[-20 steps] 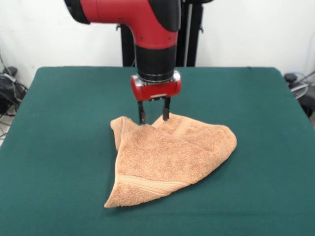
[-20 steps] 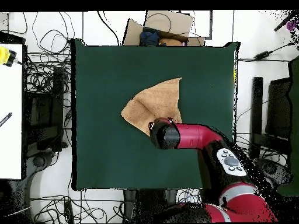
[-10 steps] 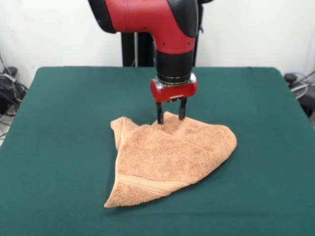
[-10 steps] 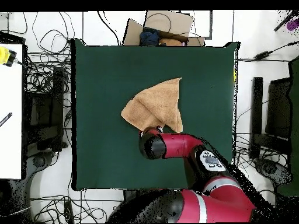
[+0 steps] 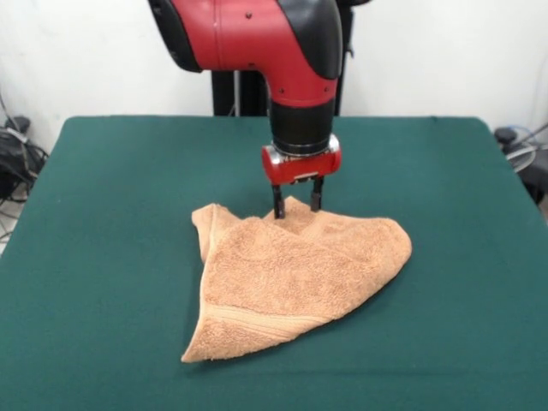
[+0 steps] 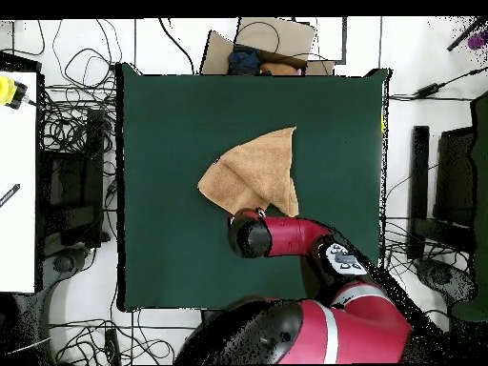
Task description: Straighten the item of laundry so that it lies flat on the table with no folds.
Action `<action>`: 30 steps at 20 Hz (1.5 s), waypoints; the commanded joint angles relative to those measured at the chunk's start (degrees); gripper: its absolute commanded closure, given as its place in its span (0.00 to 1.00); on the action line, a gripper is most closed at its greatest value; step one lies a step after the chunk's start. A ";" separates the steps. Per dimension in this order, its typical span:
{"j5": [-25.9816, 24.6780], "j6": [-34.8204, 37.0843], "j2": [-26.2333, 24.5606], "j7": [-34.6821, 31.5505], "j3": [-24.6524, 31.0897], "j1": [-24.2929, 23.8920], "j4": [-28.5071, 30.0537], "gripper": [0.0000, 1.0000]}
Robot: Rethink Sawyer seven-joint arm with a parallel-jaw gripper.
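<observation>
Front view shows us the towel (image 5: 295, 278) near the middle of the table (image 5: 103, 214), folded over itself into a rough triangle, so we judge the flattening barely begun. Our gripper (image 5: 296, 205) hangs at the towel's far edge, at a small peak of cloth toward the pedestal. Its two fingers stand apart, one either side of that peak, tips at or just touching the terry; nothing is clamped yet. Overhead, the arm covers the towel's edge nearest the base, so contact is hidden there. Left to do, as we see it: grasp a corner, draw the upper layer off, and smooth it.
</observation>
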State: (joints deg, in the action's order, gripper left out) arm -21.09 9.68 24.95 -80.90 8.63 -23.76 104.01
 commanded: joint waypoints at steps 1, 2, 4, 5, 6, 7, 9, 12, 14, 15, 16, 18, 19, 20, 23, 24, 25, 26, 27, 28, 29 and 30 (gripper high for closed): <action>1.24 -0.76 -12.54 -6.83 1.22 -0.47 -10.94 0.00; 1.12 -1.01 -12.94 -6.75 1.52 -0.88 -11.00 0.00; 1.10 -1.15 -12.54 -6.97 1.59 -0.85 -10.73 0.00; 1.23 -1.21 -12.42 -7.27 1.48 -0.70 -10.62 0.00; 1.38 -1.64 -12.28 -7.68 1.54 -0.77 -10.28 0.00; 1.54 -2.08 -12.14 -8.09 1.60 -0.85 -9.94 0.00; 1.73 -2.24 -11.88 -8.48 1.33 -0.59 -9.73 1.00; 1.70 -2.35 -11.71 -8.62 1.08 -0.39 -9.78 1.00; 1.72 -1.97 -11.53 -8.65 1.00 -0.29 -9.78 1.00; 1.76 -1.89 -11.42 -8.67 1.00 -0.28 -9.76 1.00; 1.74 -1.98 -11.31 -8.81 0.86 -0.18 -9.57 1.00; 1.88 -1.66 -11.06 -8.94 0.53 0.09 -9.33 1.00; 1.96 -1.71 -10.92 -9.09 0.39 0.15 -9.14 1.00; 2.04 -1.87 -10.68 -9.35 0.25 0.21 -8.85 1.00; 2.34 -2.04 -10.15 -10.10 -0.36 0.55 -8.26 1.00; 2.33 -2.12 -9.99 -10.15 -0.42 0.44 -7.98 1.00; 2.33 -2.19 -9.82 -10.19 -0.48 0.32 -7.70 1.00; 2.50 -2.31 -9.62 -10.48 -0.74 0.19 -7.13 1.00; 2.50 -3.00 -8.75 -11.28 -1.60 0.27 -5.86 1.00; 2.01 -4.88 -8.07 -11.94 -2.35 -0.39 -4.03 1.00; 1.22 -5.94 -6.50 -12.10 -2.90 -1.83 -1.36 1.00; 0.23 -6.85 -4.97 -12.03 -3.59 -3.42 1.07 1.00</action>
State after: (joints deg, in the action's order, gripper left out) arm -20.30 8.27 25.36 -80.90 7.95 -25.27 104.54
